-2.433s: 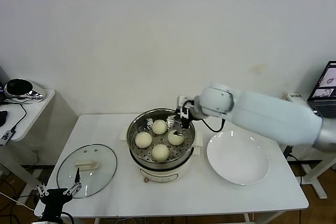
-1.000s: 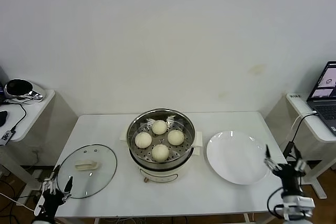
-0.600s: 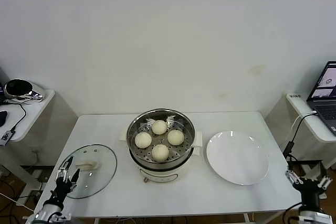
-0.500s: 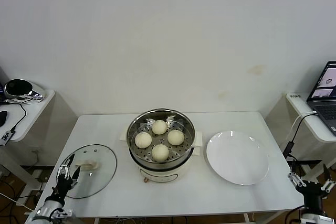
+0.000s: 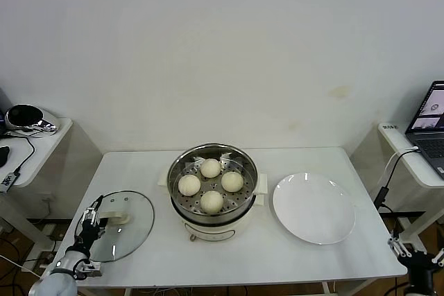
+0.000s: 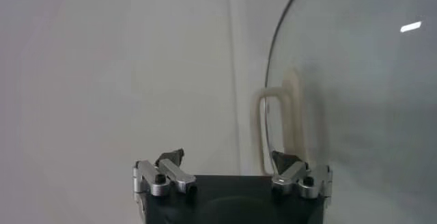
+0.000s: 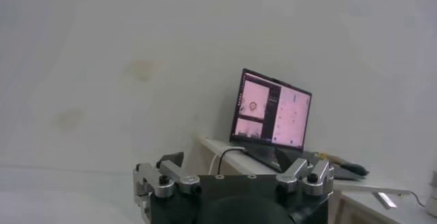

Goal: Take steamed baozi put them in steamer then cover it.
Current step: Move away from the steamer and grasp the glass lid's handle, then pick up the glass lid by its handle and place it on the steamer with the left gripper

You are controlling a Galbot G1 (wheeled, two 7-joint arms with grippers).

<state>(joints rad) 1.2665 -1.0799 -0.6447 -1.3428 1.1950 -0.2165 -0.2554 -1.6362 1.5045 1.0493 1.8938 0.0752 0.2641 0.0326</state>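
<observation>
Hovering open over the glass lid [image 5: 115,225], left pincer [image 5: 91,215]; right pincer [image 5: 416,253] seemingly open, parked low

Plain white wall [image 5: 222,53] behind a white table [image 5: 291,261]. Side desk with open laptop [image 5: 431,117] at right; small stand, perhaps a shelf [image 5: 31,145], at left.

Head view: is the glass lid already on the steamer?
No, the glass lid lies flat on the table to the left of the uncovered steamer, whose four baozi show.
</observation>
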